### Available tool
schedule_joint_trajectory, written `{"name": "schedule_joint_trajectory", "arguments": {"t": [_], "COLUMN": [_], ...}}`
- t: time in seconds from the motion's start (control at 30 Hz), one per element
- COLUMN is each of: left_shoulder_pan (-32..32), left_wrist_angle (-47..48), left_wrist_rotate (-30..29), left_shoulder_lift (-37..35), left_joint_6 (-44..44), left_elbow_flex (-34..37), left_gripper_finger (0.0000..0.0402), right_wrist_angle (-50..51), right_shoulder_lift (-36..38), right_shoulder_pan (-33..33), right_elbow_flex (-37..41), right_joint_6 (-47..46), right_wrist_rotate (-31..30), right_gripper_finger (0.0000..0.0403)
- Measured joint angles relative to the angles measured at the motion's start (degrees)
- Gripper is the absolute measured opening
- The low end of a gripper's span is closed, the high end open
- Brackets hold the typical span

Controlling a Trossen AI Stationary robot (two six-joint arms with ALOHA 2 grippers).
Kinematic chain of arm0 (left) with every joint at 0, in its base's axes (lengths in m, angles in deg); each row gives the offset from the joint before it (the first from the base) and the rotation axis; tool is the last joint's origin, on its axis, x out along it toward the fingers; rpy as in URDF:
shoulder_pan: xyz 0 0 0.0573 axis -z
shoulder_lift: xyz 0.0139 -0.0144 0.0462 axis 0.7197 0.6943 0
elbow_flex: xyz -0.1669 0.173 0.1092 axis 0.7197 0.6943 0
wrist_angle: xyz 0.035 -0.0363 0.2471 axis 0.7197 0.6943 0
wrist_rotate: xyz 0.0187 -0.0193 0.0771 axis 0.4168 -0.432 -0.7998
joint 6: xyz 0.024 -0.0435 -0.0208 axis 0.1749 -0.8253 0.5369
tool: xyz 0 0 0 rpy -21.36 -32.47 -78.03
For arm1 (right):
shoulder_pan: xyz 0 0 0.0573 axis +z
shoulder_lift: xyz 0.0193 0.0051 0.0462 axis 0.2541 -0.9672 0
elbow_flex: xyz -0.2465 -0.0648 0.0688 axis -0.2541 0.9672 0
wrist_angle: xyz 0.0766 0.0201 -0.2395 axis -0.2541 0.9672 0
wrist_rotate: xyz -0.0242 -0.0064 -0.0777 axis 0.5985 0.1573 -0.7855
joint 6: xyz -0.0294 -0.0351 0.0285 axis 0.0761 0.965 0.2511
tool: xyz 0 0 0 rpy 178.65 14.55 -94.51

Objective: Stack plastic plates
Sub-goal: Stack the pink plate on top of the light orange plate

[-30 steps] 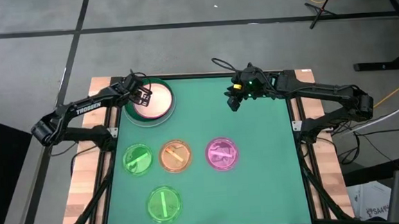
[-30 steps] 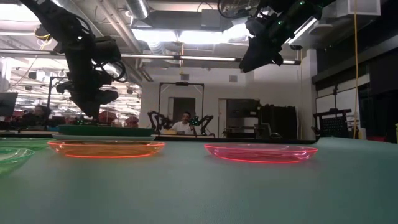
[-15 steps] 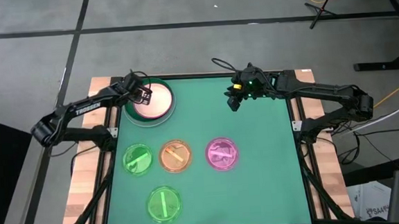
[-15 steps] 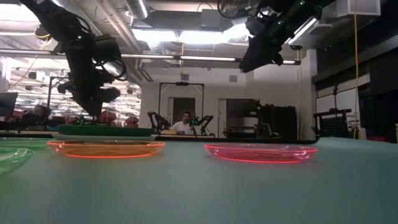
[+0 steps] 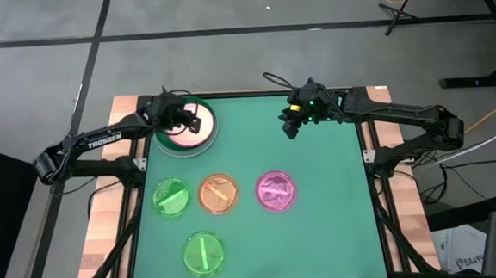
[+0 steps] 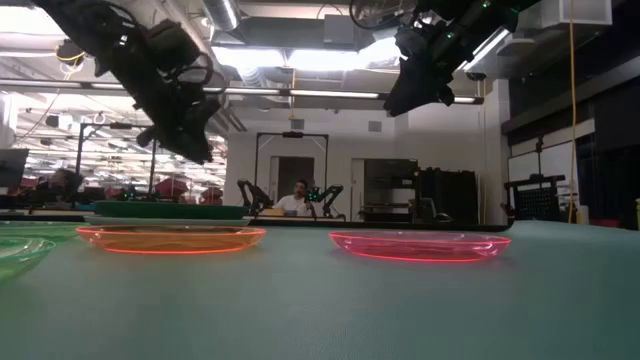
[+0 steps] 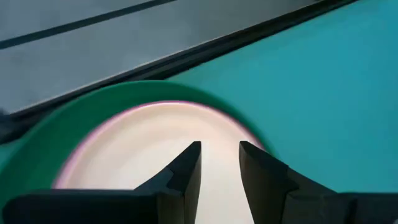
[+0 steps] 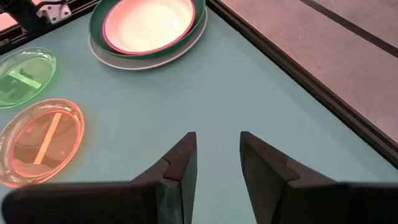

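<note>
A stack of larger plates (image 5: 186,125) stands at the table's far left: cream on top, then a magenta rim, dark green, and a pale plate on the mat. It also shows in the right wrist view (image 8: 149,22) and the left wrist view (image 7: 143,155). My left gripper (image 5: 192,122) hangs open and empty above the stack (image 7: 219,149), slanting down, clear of it in the low view (image 6: 197,150). My right gripper (image 5: 289,126) is open and empty (image 8: 217,140), high over the far middle of the mat. Four small translucent plates lie flat on the mat: green (image 5: 171,197), orange (image 5: 218,193), pink (image 5: 275,191), green (image 5: 203,252).
The green mat (image 5: 322,221) is bare on its right third and near right corner. The mat's dark far rim (image 8: 298,68) runs just beyond the stack. In the low view a person (image 6: 297,200) sits in the room far behind the table.
My left gripper has gone a little toward the table's right edge over the plate stack, has risen slightly, and has tipped from pointing down to a slant. My right gripper and all plates have kept still.
</note>
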Motion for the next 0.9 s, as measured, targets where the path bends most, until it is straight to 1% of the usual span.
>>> {"name": "schedule_joint_trajectory", "arguments": {"t": [0.17, 0.3, 0.53, 0.73, 0.9], "left_shoulder_pan": [6.3, 11.5, 19.2, 24.3, 27.3], "left_wrist_angle": [-1.0, -1.0, -1.3, -3.3, -3.6], "left_wrist_rotate": [0.0, 0.1, 0.0, -0.2, -0.2], "left_shoulder_lift": [0.0, 0.0, 0.0, 0.0, 0.0], "left_joint_6": [-0.6, -0.9, -2.1, -2.1, -2.2], "left_elbow_flex": [0.0, 0.0, 0.0, 0.0, 0.0], "left_gripper_finger": [0.0102, 0.0102, 0.0102, 0.0102, 0.0102], "right_wrist_angle": [0.0, -0.7, -0.2, 0.0, 0.3], "right_shoulder_lift": [0.0, -0.8, -4.7, -9.0, -12.5], "right_shoulder_pan": [0.7, 3.5, 9.7, 14.9, 17.5], "right_elbow_flex": [0.0, 0.0, 0.0, 0.0, 0.0], "right_joint_6": [0.0, 0.3, 0.8, 0.8, 0.8], "right_wrist_rotate": [3.8, 3.0, 3.1, 3.1, 3.2], "right_gripper_finger": [0.0111, 0.0111, 0.0111, 0.0111, 0.0111]}}
